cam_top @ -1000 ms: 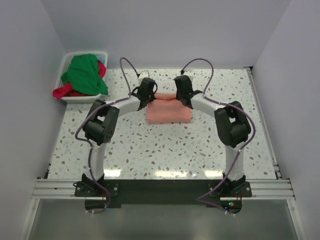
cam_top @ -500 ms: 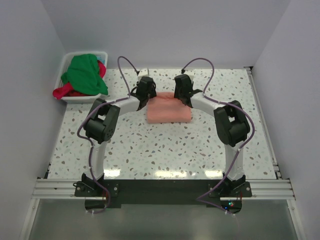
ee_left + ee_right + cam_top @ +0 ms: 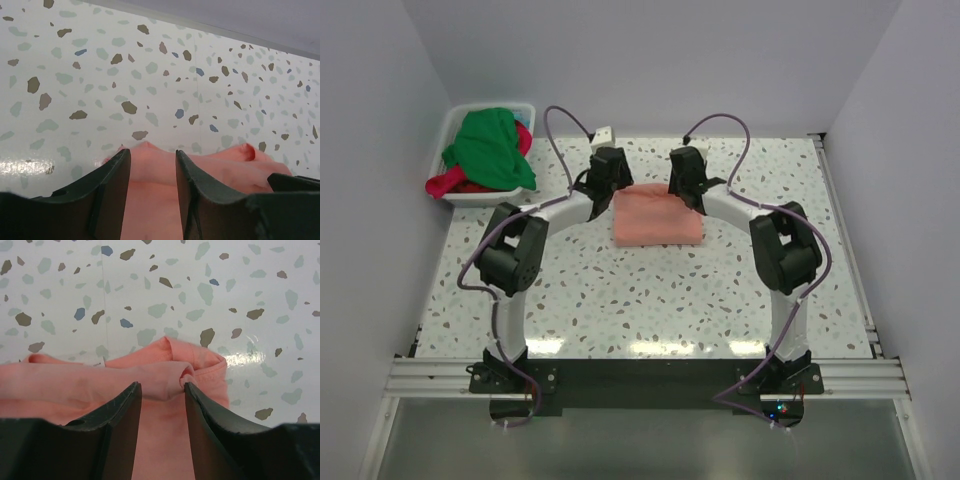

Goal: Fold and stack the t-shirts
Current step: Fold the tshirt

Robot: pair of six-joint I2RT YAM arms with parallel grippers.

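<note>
Lying flat: salmon-pink t-shirt (image 3: 657,217), folded into a compact rectangle on the speckled worktop (image 3: 620,290). It sits about midway between the left and right edges, nearer the far edge than the near one.
Left arm: left end effector (image 3: 152,156) released, its two dark fingers (image 3: 112,190) spread with nothing clasped between them. It is poised at the far left corner of the folded rectangle.
Left wrist view: the cloth's far edge shows through the gap between the fingers, with bare worktop beyond it. Whether the fingertips touch the cloth cannot be told.
Right arm: right end effector (image 3: 162,387) released likewise, fingers (image 3: 120,430) apart and empty. It is poised over the far edge of the same rectangle, towards its right end.
Right wrist view: a rolled hem and a rounded fold corner lie just beyond the fingertips, the pink cloth running on under both fingers. Contact cannot be told.
Spacing: both end effectors sit side by side along the shirt's far edge, the near part of the shirt uncovered.
Far left corner: white tub (image 3: 448,128) holding a crumpled green t-shirt (image 3: 485,150) on top. A red-magenta t-shirt (image 3: 448,184) lies beneath it and spills over the tub's near rim. Both are well apart from either end effector.
Small white block (image 3: 603,133): part of the left arm's wrist.
Cabling: purple cables (image 3: 565,125) looping above both wrists.
</note>
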